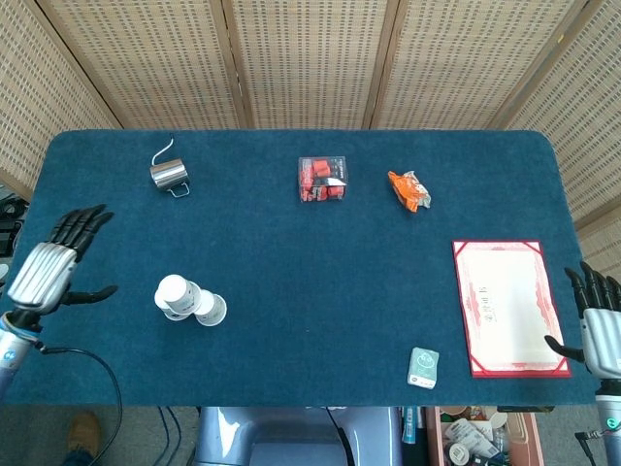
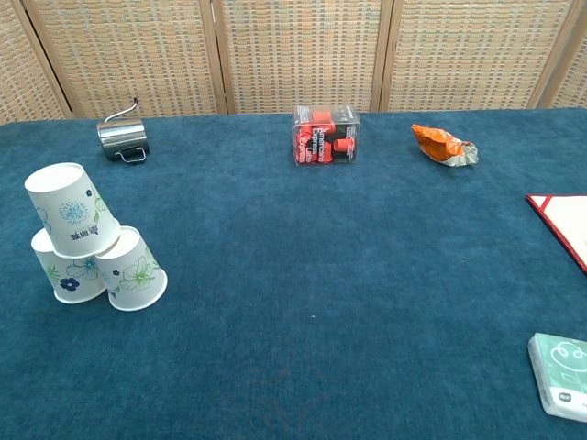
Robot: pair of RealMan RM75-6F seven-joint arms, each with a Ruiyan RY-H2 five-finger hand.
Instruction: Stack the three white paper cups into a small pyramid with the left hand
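Note:
Three white paper cups with blue and green flower prints stand upside down as a small pyramid at the table's left front. The top cup [image 2: 70,209] [image 1: 173,291] rests tilted on the two lower cups [image 2: 66,273] [image 2: 135,269]. My left hand [image 1: 53,267] hovers open at the table's left edge, well left of the cups, fingers spread and holding nothing. It does not show in the chest view. My right hand [image 1: 600,320] is open beyond the table's right edge, fingers apart.
A small steel pitcher [image 1: 170,174] stands at the back left. A clear box with red contents [image 1: 322,179] and an orange snack packet [image 1: 408,189] lie at the back. A red-framed certificate [image 1: 507,307] and a green card pack [image 1: 423,367] lie front right.

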